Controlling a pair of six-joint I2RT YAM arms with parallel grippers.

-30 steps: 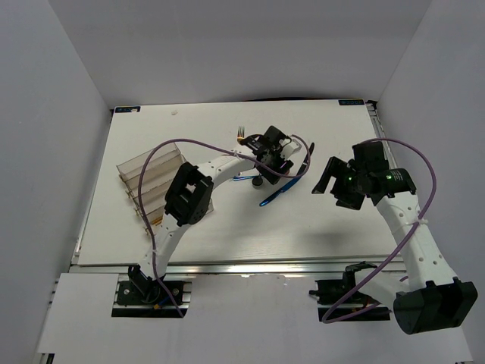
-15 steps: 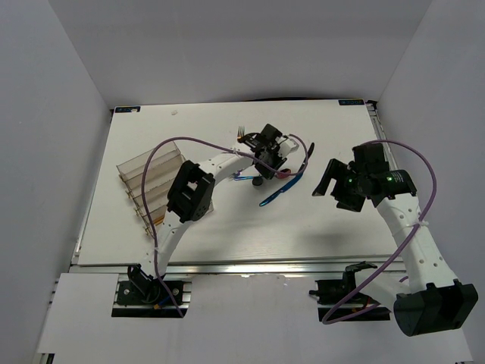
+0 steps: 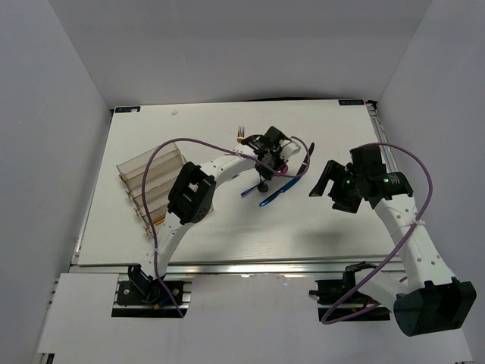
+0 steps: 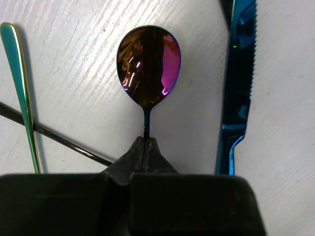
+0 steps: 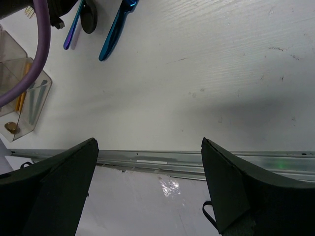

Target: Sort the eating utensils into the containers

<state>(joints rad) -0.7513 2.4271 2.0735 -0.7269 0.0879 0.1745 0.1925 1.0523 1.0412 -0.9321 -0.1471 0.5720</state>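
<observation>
My left gripper (image 4: 145, 142) is shut on the thin neck of an iridescent purple spoon (image 4: 149, 66), whose bowl points away from me just above the table. A blue serrated knife (image 4: 238, 88) lies to its right. A teal-gold handle (image 4: 19, 83) and a thin black stick (image 4: 54, 137) cross at its left. From above, the left gripper (image 3: 264, 177) is at mid-table, with a gold fork (image 3: 241, 135) behind it and a pink utensil (image 3: 292, 171) beside it. The clear container (image 3: 148, 180) stands at the left. My right gripper (image 3: 324, 182) hovers open and empty.
The right wrist view shows the table's front metal rail (image 5: 162, 160) under the open right gripper (image 5: 147, 147), and the container's corner (image 5: 24, 93) holding gold and teal utensils. The left arm's purple cable (image 3: 163, 152) arcs over the container. White walls enclose the table.
The left gripper's jaws have come together on the spoon's neck. The blue-purple utensil beside it has shifted a little toward the front. The right gripper has edged slightly left.
</observation>
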